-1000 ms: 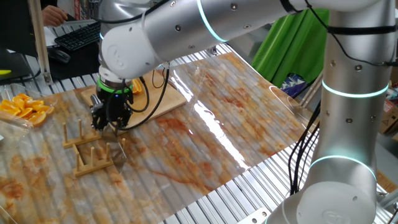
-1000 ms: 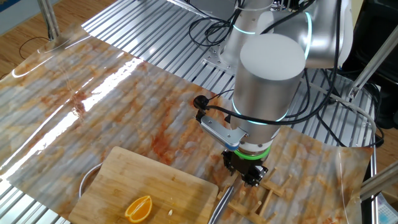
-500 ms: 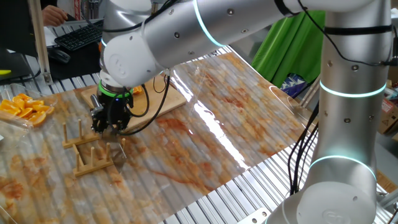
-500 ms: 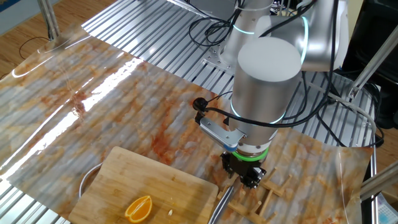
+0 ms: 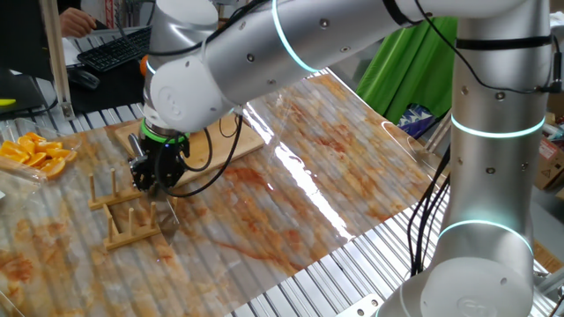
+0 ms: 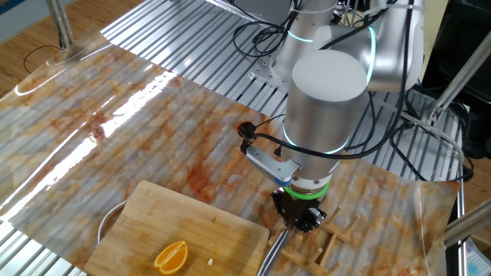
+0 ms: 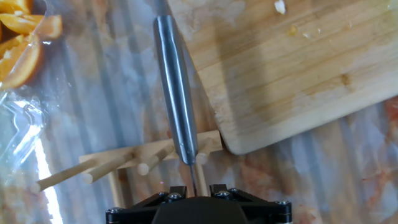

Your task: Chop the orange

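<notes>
Hand view: knife (image 7: pixel 176 93) lying on the wooden rack (image 7: pixel 124 163), handle away from the gripper (image 7: pixel 194 185), jaws narrow about the blade (contact not confirmable, so settle your grip squarely before lifting clear of the pegs). Arm: wrist pointed straight down over the rack, beside the bamboo board (image 6: pixel 192 230), where the orange (image 6: pixel 170 256) waits untouched.

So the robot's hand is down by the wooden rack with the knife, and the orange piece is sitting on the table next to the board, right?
Not quite. The orange piece sits on the board, not on the table beside it; the other fixed view shows this. The rest holds: the hand is down by the wooden rack, where the knife lies.
</notes>
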Tool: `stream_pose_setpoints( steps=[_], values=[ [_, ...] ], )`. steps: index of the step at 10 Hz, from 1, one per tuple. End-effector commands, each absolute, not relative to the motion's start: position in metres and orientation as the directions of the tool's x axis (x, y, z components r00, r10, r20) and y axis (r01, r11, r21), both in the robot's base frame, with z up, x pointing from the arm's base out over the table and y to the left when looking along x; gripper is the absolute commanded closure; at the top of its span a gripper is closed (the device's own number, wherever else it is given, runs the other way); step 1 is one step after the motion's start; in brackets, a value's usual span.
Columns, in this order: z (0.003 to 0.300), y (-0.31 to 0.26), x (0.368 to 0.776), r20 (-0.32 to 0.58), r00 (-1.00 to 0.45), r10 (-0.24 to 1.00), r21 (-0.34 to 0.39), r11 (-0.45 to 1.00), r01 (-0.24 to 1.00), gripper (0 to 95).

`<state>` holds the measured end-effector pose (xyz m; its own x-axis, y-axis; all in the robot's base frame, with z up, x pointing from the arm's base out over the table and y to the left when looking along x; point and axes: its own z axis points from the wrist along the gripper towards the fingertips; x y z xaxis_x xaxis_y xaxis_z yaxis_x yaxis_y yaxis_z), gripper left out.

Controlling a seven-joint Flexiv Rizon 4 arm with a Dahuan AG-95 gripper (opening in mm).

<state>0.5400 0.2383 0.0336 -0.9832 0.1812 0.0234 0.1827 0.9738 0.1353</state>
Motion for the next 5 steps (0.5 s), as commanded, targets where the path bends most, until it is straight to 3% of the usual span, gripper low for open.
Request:
stream_pose_setpoints(
  steps=[1,4,5],
  values=[
    [0.0311,0.2379,0.5408,0.016,-0.983,0.181,0.133,0.974,0.181,76.0],
    [0.0318,0.2400,0.5405,0.016,-0.983,0.185,0.144,0.972,0.185,76.0],
    [0.0307,0.2400,0.5405,0.015,-0.983,0.181,0.143,0.973,0.181,95.0]
  ],
)
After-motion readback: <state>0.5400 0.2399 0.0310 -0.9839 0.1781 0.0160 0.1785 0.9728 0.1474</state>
